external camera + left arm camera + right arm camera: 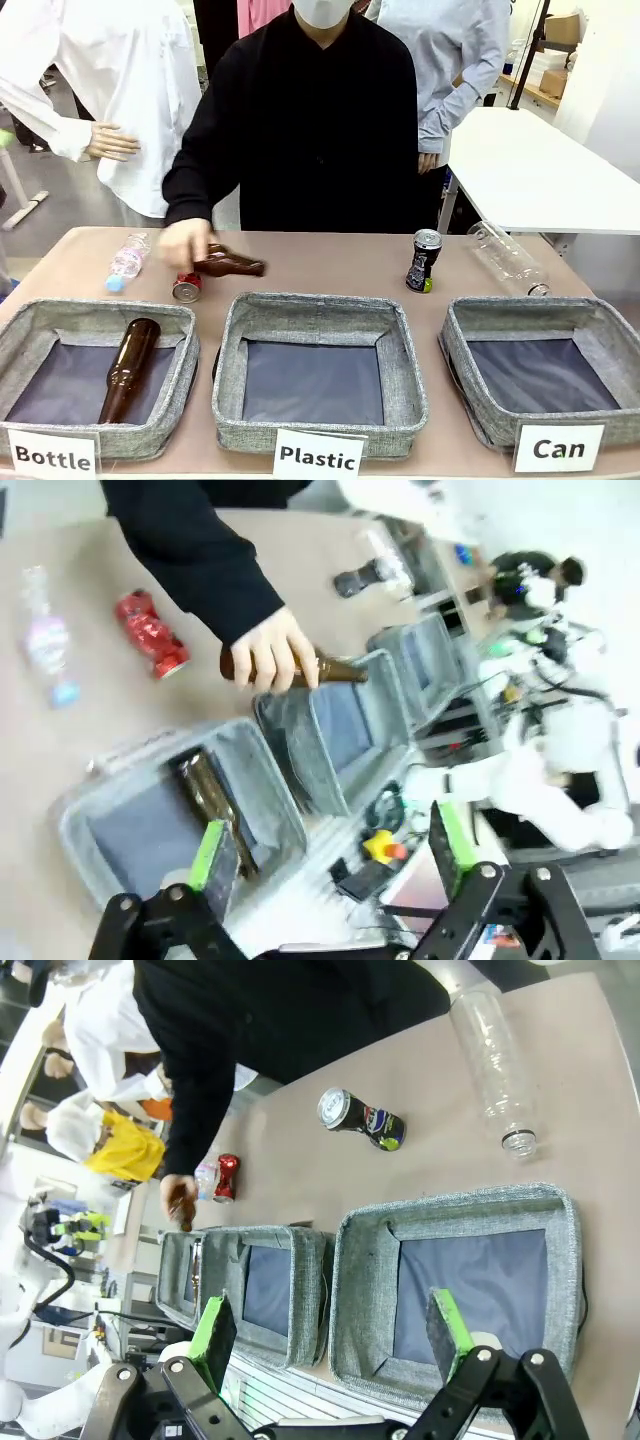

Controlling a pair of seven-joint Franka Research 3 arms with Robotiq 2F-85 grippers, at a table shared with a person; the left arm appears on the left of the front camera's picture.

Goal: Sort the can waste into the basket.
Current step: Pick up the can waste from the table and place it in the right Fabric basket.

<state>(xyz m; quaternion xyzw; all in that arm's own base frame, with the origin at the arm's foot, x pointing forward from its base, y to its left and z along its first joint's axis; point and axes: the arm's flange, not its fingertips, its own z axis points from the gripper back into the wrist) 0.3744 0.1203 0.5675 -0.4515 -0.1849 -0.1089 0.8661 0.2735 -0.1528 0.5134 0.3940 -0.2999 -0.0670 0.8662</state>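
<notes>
The crushed red can (186,287) (150,633) (226,1177) lies on the table behind the "Bottle" bin. The slim black can (424,260) (360,578) (362,1118) stands upright at the far middle-right. The grey "Can" basket (520,307) (425,660) (362,1290) sits front right with nothing inside. My right gripper (330,1332) hangs open on my side of that basket. My left gripper (330,855) is open on my side of the "Bottle" bin. Neither holds anything.
A person's hand (185,243) (270,655) holds a brown bottle (232,264) (335,668) over the table near the red can. Another brown bottle (128,368) lies in the "Bottle" bin (40,310). The "Plastic" bin (320,303) is in the middle. Clear plastic bottles (507,257) (127,260) lie at the far right and left.
</notes>
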